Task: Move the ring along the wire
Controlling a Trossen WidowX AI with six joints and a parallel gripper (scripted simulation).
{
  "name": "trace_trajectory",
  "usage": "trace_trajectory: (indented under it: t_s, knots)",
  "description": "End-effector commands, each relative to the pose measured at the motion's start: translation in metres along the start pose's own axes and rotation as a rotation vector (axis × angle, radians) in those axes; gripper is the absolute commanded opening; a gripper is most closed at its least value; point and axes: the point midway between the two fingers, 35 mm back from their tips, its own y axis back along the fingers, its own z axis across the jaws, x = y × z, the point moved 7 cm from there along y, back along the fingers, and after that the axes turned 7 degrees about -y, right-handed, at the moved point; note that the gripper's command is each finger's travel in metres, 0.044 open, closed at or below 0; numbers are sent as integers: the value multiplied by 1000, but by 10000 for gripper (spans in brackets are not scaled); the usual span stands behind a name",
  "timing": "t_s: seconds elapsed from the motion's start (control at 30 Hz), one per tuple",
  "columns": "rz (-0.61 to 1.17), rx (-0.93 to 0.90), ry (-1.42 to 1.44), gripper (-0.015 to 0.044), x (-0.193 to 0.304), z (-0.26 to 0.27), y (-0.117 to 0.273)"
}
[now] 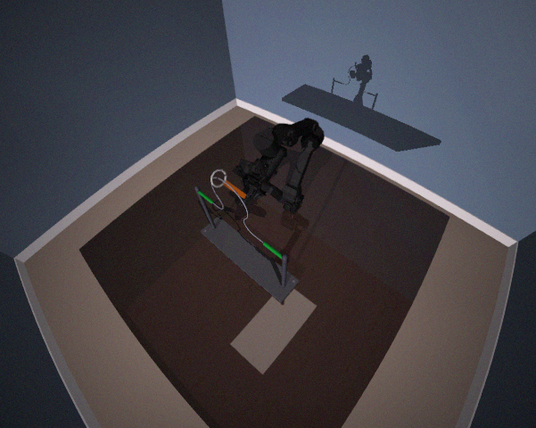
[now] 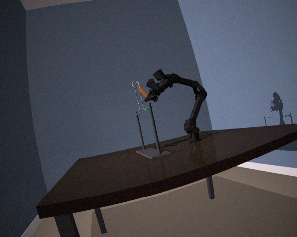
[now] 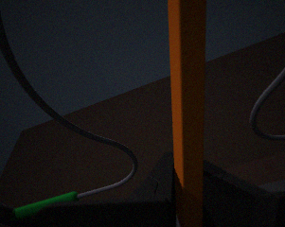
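— What's in our gripper?
— We've clamped the orange handle.
— And our ring?
— Up at the wire's high bend, inward from the counter's edges, beyond both green parts.

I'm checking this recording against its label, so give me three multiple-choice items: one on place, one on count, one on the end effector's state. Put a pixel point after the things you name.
1. Where is the ring?
A) flat on the base plate
B) up at the raised grey wire
C) on the table top

2. How many green parts has the wire?
A) one
B) three
C) two

3. The end effector is:
A) shut on the orange handle
B) wide open
C) shut on a post

1 B: the ring (image 1: 211,177) (image 2: 132,84) shows high above the base plate (image 1: 244,253) (image 2: 151,154).
2 C: one green part shows by each post.
3 A: the orange handle (image 1: 234,188) (image 2: 142,92) (image 3: 191,95) runs between the fingers of the end effector (image 1: 247,199) (image 2: 148,98).
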Motion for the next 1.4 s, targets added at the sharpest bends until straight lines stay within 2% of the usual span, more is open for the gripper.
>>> trace_trajectory:
  t_s: [0.0, 1.37]
  knots:
    - [-6, 27, 49, -150, 1, 0, -1]
    - [-108, 279, 531, -150, 5, -5, -3]
